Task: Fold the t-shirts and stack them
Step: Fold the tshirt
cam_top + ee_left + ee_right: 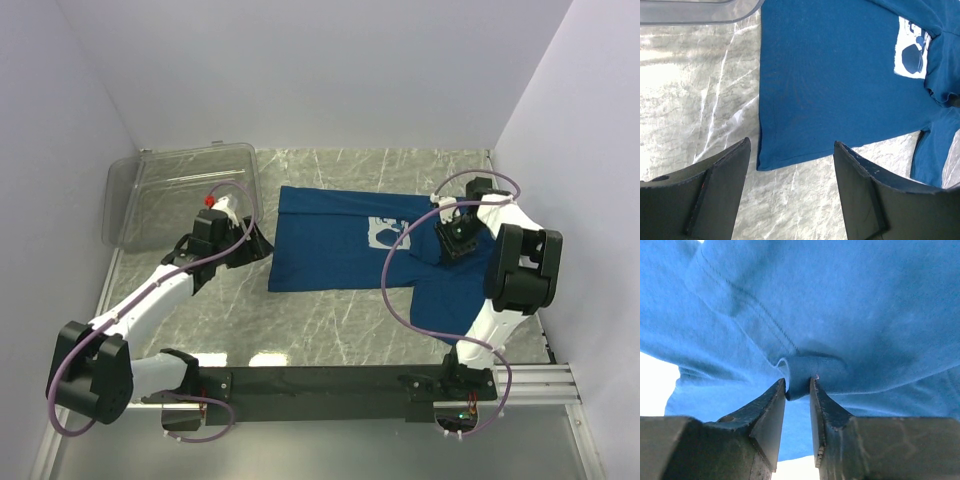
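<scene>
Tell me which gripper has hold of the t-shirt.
The right gripper: its jaws pinch a fold of the blue t-shirt. The left gripper stands open near its edge, holding nothing.

plain pale walls [330, 70] enclose a grey marbled tabletop [330, 340] on three sides

Lab: white enclosure walls [330, 70], marble tabletop [330, 330]

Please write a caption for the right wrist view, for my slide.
Right gripper, jaws nearly closed, pinches a fold of the blue t-shirt.
</scene>
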